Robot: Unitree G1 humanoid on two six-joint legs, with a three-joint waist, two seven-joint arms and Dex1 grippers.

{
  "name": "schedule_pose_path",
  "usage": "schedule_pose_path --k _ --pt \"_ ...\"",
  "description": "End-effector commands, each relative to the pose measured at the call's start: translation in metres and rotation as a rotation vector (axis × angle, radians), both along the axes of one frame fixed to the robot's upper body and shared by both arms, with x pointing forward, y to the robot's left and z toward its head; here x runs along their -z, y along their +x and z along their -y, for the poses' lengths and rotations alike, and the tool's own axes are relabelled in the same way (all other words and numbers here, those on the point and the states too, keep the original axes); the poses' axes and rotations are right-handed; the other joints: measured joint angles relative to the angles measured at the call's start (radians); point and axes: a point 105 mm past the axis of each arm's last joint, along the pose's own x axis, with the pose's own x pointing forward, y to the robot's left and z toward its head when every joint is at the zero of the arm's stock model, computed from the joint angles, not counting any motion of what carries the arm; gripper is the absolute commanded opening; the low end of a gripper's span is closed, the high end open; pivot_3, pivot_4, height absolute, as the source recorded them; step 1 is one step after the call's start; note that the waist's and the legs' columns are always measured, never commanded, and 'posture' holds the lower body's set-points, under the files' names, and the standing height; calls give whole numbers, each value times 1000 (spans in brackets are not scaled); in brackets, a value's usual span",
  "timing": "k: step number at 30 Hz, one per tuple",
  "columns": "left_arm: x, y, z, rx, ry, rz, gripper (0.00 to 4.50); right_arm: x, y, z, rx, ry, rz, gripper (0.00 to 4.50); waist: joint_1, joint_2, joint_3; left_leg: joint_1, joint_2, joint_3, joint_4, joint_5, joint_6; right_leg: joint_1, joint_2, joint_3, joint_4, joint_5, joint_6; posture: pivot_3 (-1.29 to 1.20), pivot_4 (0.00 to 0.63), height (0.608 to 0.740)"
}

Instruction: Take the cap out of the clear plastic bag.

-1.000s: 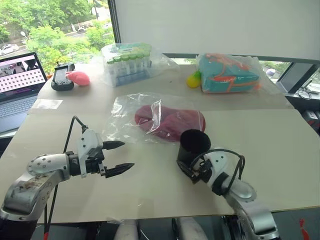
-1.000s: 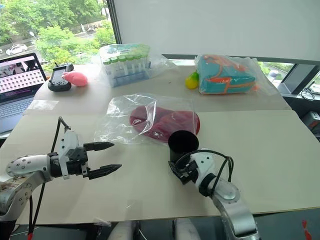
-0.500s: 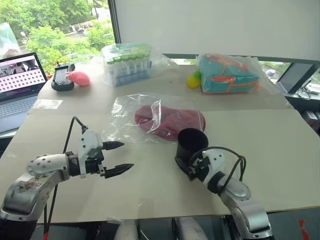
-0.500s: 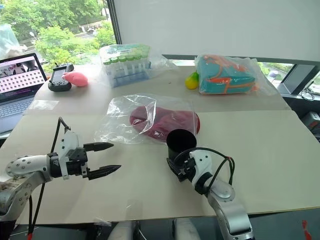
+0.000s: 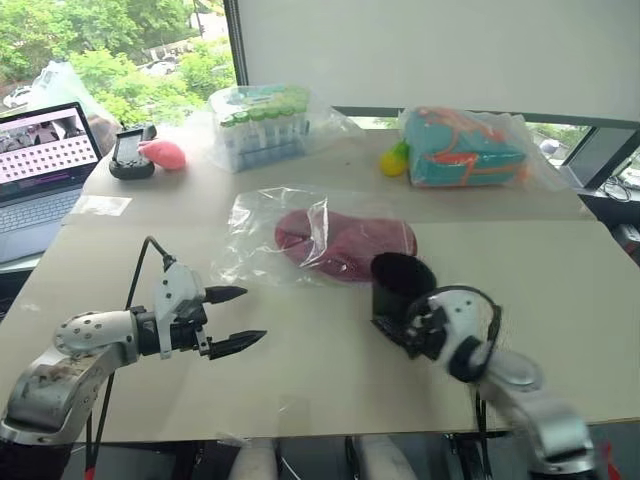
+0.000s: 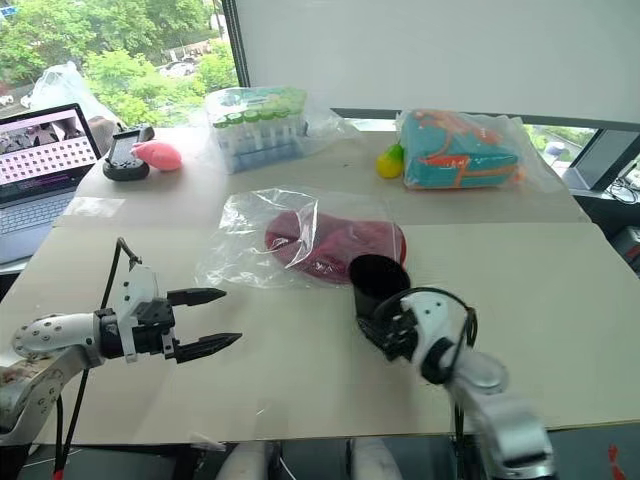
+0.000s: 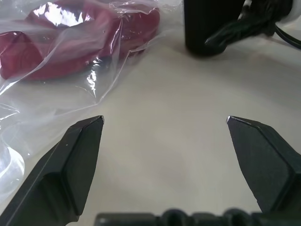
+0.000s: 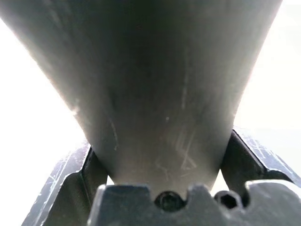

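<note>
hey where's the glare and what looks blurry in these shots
Left wrist view: bright glints on the clear plastic bag over the cap. Left eye view: the right claw and its arm are smeared with motion blur; the open left claw is crisp. Right wrist view: the black cup looms close and soft, with washed-out white on either side.

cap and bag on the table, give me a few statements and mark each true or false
1. The cap lies inside the clear plastic bag. True.
2. The left gripper grips the bag. False: its fingers are spread wide and apart from the bag.
3. The right gripper holds a black cup. True.
4. The cap is blue. False: it is dark red.
5. A laptop sits at the table's left edge. True.
</note>
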Motion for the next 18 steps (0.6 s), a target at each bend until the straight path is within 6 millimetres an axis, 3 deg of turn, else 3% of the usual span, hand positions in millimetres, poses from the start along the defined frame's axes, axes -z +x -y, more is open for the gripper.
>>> schedule_pose_path --k 1,5,7,12,18 --pt "-4 -2 1 14 6 19 4500 -54 -7 -5 -110 185 56 3174 -7 0 0 1 0 0 0 0 0 0 0 0 0 0 0 0 150 740" --pt "-2 -3 2 11 7 17 4500 -91 4 -2 -120 315 108 3174 -12 0 0 2 2 0 0 0 0 0 3 1 1 1 -1 0 150 740" --pt "-2 -3 2 3 5 23 4500 -99 36 11 23 291 143 3174 -13 0 0 2 2 -1 0 0 0 1 3 1 1 1 -1 0 150 740" --pt "-3 -4 3 -9 1 38 4500 -96 110 56 419 182 162 3174 -8 0 0 0 1 0 3 0 0 -1 3 2 0 3 -1 0 150 740" --pt "-6 -1 5 -46 -16 63 4500 -77 177 109 799 -47 197 3174 -14 1 1 -3 0 1 3 0 0 -3 3 2 0 7 -8 0 150 740"
